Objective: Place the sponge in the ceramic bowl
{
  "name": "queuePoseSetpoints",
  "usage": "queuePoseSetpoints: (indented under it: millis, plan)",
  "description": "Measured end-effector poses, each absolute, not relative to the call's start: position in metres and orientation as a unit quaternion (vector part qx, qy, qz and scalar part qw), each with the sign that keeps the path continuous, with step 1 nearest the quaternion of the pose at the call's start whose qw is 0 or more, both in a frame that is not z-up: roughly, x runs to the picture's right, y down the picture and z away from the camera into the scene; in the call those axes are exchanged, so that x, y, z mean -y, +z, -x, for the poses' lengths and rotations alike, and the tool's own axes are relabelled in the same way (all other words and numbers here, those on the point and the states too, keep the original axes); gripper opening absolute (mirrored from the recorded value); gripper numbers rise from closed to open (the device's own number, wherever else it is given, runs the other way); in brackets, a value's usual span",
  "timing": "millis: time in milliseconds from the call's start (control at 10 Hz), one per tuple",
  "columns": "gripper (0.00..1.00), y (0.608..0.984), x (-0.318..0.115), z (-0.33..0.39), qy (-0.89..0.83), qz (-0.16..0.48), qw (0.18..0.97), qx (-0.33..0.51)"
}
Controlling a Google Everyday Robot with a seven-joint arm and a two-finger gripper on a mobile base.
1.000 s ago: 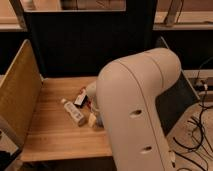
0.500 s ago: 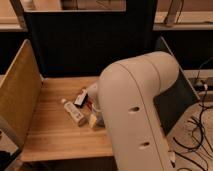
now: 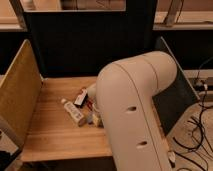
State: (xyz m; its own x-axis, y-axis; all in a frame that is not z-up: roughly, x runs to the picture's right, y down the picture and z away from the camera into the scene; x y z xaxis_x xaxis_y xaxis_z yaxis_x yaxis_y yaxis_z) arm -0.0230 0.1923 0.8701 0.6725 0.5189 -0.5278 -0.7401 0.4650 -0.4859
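You see little change: arm (image 3: 135, 110) barely shifted, bottle (image 3: 73, 111) and box (image 3: 80, 96) unmoved. Your gripper hidden behind arm, centre frame; grip can't tell. Pale patch at arm's left edge seemingly sponge (image 3: 90, 119); bowl unseen. Placement unconfirmed.

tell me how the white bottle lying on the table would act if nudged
The white bottle lies on its side on the wooden table; being tube-shaped, it would probably roll if pushed sideways. It looks slim, so likely light and easy to knock into the small box beside it. The gripper is out of sight behind the white arm.
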Motion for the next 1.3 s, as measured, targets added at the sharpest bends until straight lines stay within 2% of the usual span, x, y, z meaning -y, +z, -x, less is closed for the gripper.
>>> queuePoseSetpoints:
  millis: [100,300,700,1100,1300]
  plan:
    - [0.18,0.869,-0.192,0.023,0.375,0.354,0.842,-0.157]
    - [0.02,0.863,-0.193,0.026,0.377,0.351,0.842,-0.158]
    - [0.00,0.830,-0.171,0.031,0.381,0.324,0.851,-0.163]
    - [0.00,0.789,-0.099,0.034,0.364,0.246,0.881,-0.173]
    - [0.00,0.783,-0.056,0.036,0.348,0.208,0.894,-0.190]
